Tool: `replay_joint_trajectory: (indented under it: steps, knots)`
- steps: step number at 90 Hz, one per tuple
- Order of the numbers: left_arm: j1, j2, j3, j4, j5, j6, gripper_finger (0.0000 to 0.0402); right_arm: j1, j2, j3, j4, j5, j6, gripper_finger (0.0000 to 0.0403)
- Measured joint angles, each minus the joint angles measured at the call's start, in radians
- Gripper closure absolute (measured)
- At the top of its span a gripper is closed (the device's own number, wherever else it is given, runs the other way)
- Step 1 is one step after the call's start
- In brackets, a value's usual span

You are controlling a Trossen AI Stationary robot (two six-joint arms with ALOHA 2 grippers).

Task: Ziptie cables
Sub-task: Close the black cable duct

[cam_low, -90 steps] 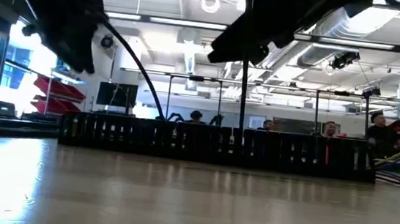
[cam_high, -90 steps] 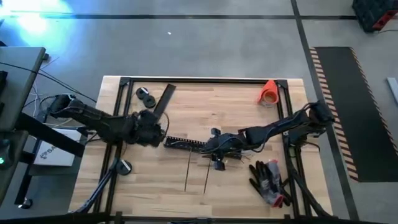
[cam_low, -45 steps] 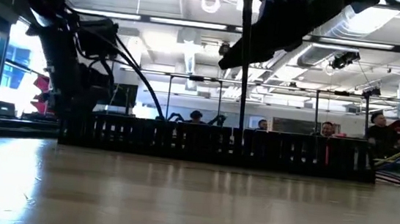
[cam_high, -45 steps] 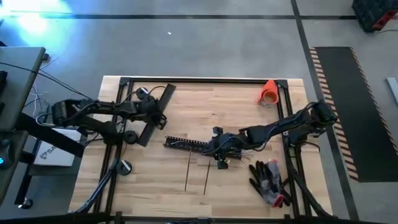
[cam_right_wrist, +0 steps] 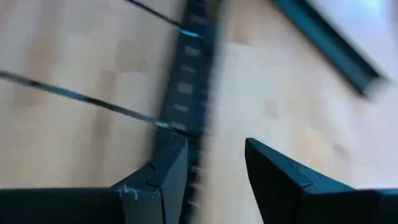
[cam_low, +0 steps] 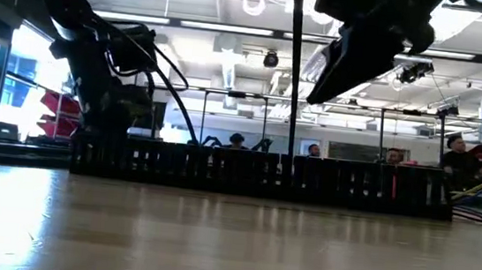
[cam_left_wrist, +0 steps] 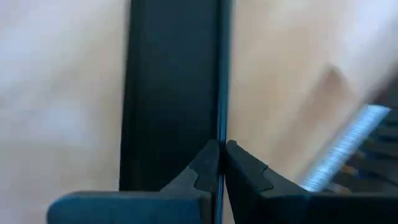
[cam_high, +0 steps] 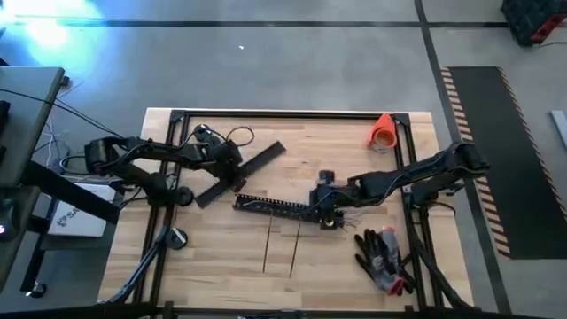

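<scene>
While viewed from above, the left gripper (cam_high: 232, 168) is pinching a flat black strip (cam_high: 241, 173); the cables (cam_high: 347, 219) are lying beside the right gripper (cam_high: 324, 211).
Right wrist view: its fingers (cam_right_wrist: 165, 177) are spreading apart over the perforated strip (cam_right_wrist: 189, 81).

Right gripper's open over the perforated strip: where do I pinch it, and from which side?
Pinch the perforated strip across its narrow width near its right end, coming straight down. It lies flat and long on the table, and the right gripper's left finger is already over it.
</scene>
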Motion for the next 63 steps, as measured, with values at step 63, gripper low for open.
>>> replay_joint_trajectory:
  steps: [63]
  knots:
    - [-0.095, -0.022, 0.090, 0.028, 0.019, 0.028, 0.0401, -0.264, 0.299, -0.002, 0.549, -0.165, -0.505, 0.0160]
